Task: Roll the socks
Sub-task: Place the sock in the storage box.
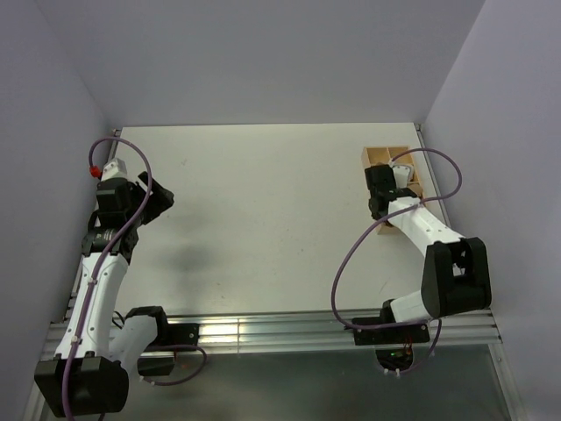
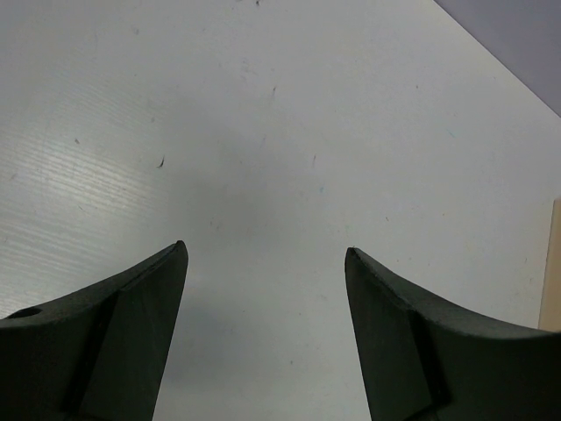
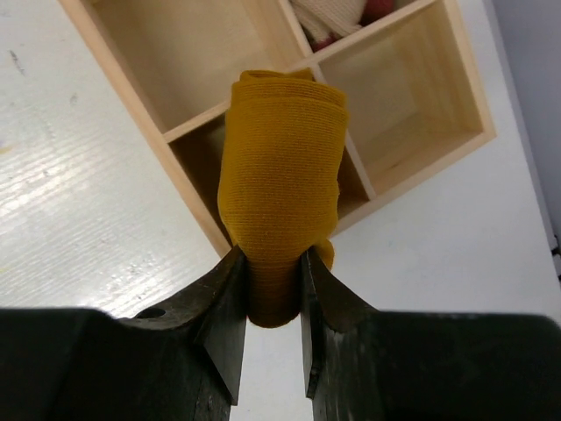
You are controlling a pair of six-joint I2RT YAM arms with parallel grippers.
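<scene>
A mustard-orange sock (image 3: pixel 280 167), rolled into a thick bundle, is pinched at its lower end between the fingers of my right gripper (image 3: pixel 272 254). It hangs over the near compartment of a light wooden divided box (image 3: pixel 473 79). From above, the right gripper (image 1: pixel 386 189) sits over that box (image 1: pixel 379 156) at the table's right; the sock itself is hidden under the arm there. My left gripper (image 2: pixel 265 250) stands open over bare white table, nothing between its fingers. In the top view the left gripper (image 1: pixel 162 200) is at the far left.
A cream-white fabric bundle (image 3: pixel 329 16) lies in a far compartment of the box, with something red (image 3: pixel 377 9) beside it. Purple-grey walls close the table on three sides. The box's edge (image 2: pixel 554 263) shows at the right margin of the left wrist view.
</scene>
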